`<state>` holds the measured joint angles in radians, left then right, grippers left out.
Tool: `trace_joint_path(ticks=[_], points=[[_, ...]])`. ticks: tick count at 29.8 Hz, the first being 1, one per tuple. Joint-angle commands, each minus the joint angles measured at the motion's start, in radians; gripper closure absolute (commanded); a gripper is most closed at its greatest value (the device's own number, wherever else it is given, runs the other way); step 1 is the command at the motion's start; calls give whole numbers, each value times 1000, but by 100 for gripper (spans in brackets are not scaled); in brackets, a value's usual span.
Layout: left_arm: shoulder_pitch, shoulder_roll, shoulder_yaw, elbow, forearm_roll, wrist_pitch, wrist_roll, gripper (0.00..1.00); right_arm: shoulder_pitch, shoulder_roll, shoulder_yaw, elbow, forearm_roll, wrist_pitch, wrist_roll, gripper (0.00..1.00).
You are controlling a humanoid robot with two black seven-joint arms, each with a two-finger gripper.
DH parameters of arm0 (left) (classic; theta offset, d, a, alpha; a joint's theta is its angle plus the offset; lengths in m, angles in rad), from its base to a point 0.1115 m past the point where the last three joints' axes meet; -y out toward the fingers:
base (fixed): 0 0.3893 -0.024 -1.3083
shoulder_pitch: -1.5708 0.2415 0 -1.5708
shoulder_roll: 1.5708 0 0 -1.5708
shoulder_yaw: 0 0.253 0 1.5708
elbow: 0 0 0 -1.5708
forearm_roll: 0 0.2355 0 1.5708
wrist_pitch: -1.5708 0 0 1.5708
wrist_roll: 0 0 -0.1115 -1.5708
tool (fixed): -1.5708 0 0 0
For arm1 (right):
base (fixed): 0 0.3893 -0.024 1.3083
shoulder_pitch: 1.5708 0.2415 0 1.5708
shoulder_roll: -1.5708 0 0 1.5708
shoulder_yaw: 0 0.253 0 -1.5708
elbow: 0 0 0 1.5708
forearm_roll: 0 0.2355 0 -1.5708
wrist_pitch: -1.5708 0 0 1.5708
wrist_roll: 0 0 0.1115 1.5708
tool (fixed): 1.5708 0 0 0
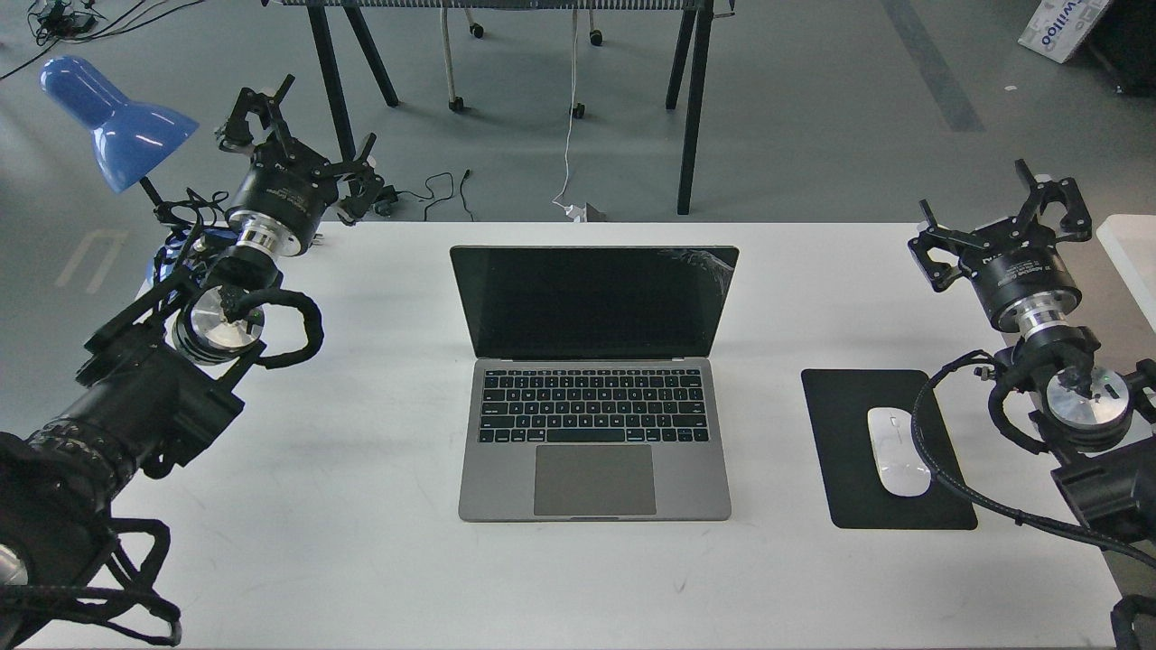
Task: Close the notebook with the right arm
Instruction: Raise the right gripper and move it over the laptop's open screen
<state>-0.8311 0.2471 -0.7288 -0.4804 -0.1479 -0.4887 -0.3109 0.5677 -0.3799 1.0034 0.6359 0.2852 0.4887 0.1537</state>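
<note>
The notebook (pixel 593 424) lies open in the middle of the white table (pixel 361 542), its black screen (pixel 591 300) tilted back and its keyboard and trackpad facing me. My right gripper (pixel 993 215) hovers at the table's right edge, well to the right of the screen. It is open and holds nothing. At the far left corner, beyond the notebook's left side, my left gripper (pixel 307 143) is also open and holds nothing. Neither gripper touches the notebook.
A black mouse pad (pixel 853 397) with a white mouse (pixel 897 450) lies between the notebook and my right arm. A blue desk lamp (pixel 113 122) stands at the far left. Black trestle legs (pixel 694 108) and a white cable (pixel 569 144) are behind the table.
</note>
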Motion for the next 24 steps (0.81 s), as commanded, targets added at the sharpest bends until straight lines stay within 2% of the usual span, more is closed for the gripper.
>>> trace_joint_path(ticks=[1, 7, 14, 19, 24], points=[[0, 0, 0, 0, -1, 0, -4, 0, 4, 6, 0, 4, 0, 0, 1, 0], [0, 0, -1, 2, -2, 0, -4, 0, 32, 4, -9, 5, -6, 0, 0, 0], [1, 0, -4, 2, -9, 0, -5, 0, 277, 21, -195, -36, -72, 0, -10, 0], [1, 1, -1, 2, -9, 0, -4, 0, 441, 96, -368, -94, -77, 0, -17, 0], [1, 1, -1, 0, -9, 0, -4, 0, 515, 186, -511, -124, -81, 0, -36, 0]])
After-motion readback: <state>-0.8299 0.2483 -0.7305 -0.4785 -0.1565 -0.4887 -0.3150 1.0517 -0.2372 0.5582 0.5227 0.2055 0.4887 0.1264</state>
